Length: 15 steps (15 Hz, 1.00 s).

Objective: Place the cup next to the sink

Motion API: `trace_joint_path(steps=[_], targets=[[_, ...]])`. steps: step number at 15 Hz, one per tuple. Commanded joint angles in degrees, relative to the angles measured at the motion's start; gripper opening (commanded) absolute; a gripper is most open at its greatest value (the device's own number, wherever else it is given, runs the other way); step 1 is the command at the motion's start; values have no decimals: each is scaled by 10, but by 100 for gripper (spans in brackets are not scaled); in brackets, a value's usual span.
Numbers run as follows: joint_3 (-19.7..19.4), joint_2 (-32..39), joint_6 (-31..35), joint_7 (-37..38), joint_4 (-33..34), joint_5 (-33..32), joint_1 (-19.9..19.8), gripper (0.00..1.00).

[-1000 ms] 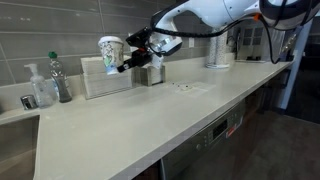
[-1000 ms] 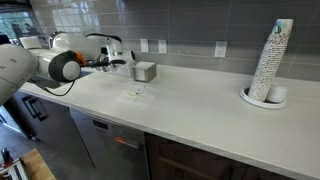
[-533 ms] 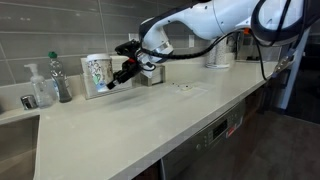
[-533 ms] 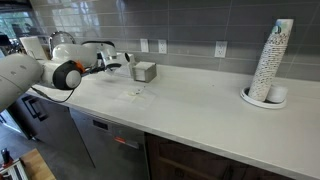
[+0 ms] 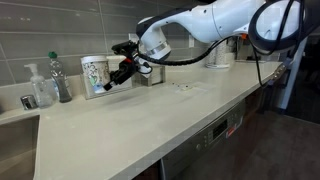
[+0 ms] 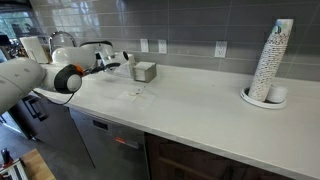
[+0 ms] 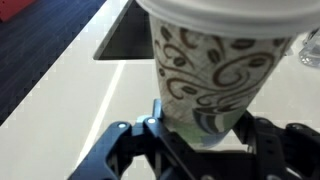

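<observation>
A white paper cup with brown and green swirls [image 5: 95, 71] is held in my gripper [image 5: 113, 76] by its lower part, over the light countertop [image 5: 130, 125]. In the wrist view the cup [image 7: 215, 60] fills the middle and my gripper [image 7: 200, 128] has its black fingers [image 7: 258, 135] closed round the base. The sink [image 7: 128, 38] lies just beyond the cup there, and at the far left in an exterior view [image 5: 12, 135]. In the other exterior view, the gripper [image 6: 113, 62] is at the far left near the wall, and the cup is hard to make out.
A soap dispenser [image 5: 40, 88] and a bottle [image 5: 60, 78] stand by the sink. A grey rack [image 5: 112, 88] and a small metal box [image 5: 151, 75] sit by the wall behind the cup. A stack of cups [image 6: 272, 62] stands at the counter's far end.
The arm has carried the cup along the counter toward the sink and lower; in the last half second it has barely moved.
</observation>
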Motion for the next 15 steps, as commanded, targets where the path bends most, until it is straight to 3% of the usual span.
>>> trace_joint_path(steps=[1,9,15], targets=[[33,10,-6,9,25,-35,-2,41],[74,19,1,18,31,-48,17,41],[57,56,3,64,71,-45,41,41]])
